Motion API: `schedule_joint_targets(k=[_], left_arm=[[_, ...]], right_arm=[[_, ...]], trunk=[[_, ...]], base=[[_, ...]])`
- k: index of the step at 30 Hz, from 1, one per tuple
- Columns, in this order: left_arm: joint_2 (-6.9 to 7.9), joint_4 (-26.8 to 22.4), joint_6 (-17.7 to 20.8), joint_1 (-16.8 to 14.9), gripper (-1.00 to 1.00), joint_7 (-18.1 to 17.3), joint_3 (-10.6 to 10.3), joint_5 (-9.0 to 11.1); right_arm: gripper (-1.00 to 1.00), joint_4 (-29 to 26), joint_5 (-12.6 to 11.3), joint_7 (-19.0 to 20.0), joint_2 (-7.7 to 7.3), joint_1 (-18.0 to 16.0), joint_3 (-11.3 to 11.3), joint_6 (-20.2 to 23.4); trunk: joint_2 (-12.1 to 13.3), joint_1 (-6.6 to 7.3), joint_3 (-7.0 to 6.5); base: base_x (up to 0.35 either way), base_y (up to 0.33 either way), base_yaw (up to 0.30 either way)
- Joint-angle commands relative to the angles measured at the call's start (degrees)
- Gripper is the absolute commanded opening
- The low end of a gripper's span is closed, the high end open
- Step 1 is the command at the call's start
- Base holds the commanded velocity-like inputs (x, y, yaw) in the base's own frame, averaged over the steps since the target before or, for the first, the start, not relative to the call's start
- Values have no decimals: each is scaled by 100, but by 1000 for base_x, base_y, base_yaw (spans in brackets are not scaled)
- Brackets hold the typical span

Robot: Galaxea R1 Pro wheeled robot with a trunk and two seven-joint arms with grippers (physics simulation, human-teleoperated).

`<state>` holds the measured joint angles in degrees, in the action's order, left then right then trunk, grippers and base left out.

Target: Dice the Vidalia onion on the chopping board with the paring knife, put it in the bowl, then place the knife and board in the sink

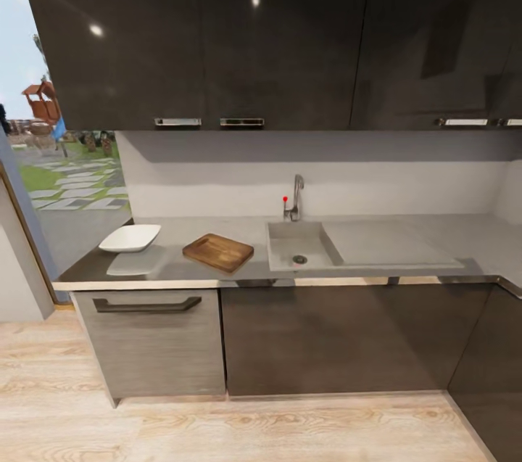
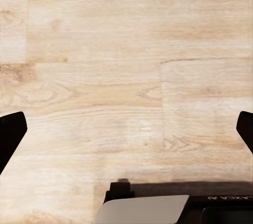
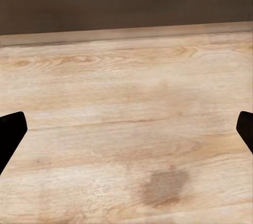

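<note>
one bowl [image 1: 130, 237] and one chopping board [image 1: 218, 252] sit apart on the countertop [image 1: 181, 272], left of one sink [image 1: 301, 244]. both grippers, left [image 2: 126, 129] and right [image 3: 126, 129], hang spread wide and released over wood floor [image 1: 217, 426], grasping nothing.

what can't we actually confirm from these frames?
- Onion: the head view looks into the sink at a shallow angle, and its front wall hides part of the floor; no onion can be made out.
- Knife: none can be picked out on the countertop or chopping board; at this range it would be too small.
- End effectors: the wrist views cut the fingers at the frame edges, over wood floor.
</note>
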<state>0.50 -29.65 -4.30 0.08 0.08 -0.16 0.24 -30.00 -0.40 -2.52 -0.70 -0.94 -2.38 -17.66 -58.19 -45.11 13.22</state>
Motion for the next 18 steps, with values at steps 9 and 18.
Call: schedule_joint_targets(k=[9,18], left_arm=[[-6,0,-9,1,100,1,-2,2],[-6,4,-9,1,100,1,-2,2]], right_arm=[[100,3,-4,-12,0,-3,12,-16],[100,3,-4,-12,9,-3,13,-16]], trunk=[[358,198,-156],[719,396,-318]], base=[[0,0,0],[0,0,0]])
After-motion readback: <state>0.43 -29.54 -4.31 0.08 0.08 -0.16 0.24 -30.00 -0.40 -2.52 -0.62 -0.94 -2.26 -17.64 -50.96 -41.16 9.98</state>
